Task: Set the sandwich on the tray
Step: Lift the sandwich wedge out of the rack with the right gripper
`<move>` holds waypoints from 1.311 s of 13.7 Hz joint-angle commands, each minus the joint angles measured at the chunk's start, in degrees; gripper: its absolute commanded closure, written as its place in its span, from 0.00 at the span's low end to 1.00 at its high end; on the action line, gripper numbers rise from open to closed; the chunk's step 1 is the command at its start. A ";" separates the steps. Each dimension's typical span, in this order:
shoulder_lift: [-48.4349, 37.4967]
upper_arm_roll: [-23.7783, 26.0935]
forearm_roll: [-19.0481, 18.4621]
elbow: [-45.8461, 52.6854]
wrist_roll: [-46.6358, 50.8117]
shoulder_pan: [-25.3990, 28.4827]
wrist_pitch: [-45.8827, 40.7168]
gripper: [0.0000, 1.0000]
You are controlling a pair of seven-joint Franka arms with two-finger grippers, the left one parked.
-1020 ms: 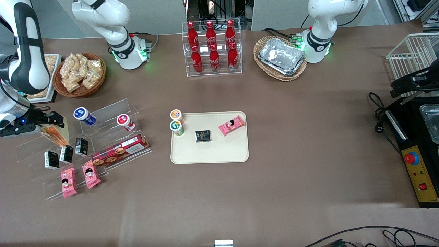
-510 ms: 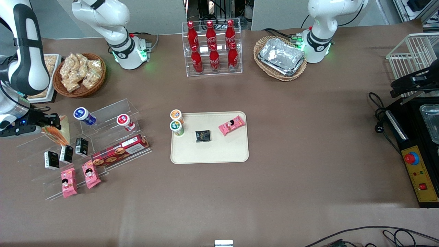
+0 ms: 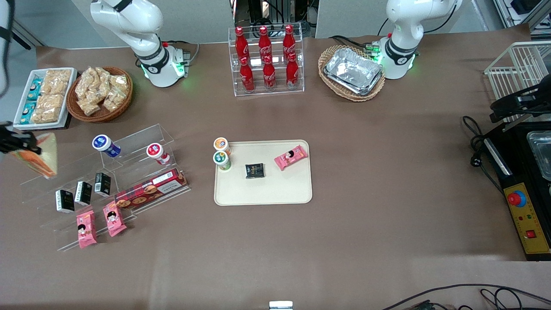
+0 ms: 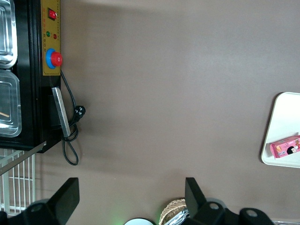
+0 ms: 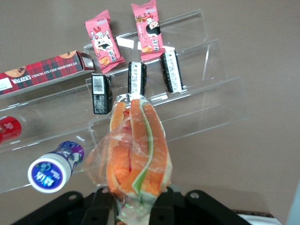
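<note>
Lifted clear of the acrylic display stand (image 3: 103, 181) since a second ago: sandwich (image 3: 39, 155) now at far left edge, pinched in gripper (image 5: 136, 199) jaws. Beige tray (image 3: 262, 196) at frame centre still awaits; carry comes next.

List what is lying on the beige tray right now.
On the tray: a pink snack packet, a black packet, and two small cups at its edge. The sandwich isn't there; the gripper holds it in shut jaws above the acrylic stand.

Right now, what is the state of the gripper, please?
Gripper: closed on the sandwich, held above the acrylic display steps, toward the working arm's end of the table.
</note>
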 commanded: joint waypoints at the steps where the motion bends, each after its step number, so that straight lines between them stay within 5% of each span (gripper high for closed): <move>1: 0.91 0.98 -0.61 7.63 6.60 0.01 -8.46 0.73; 7: 0.56 8.54 -0.44 11.08 37.96 6.23 -14.64 0.71; 18: 6.70 8.81 0.00 11.08 93.61 30.22 -9.29 0.71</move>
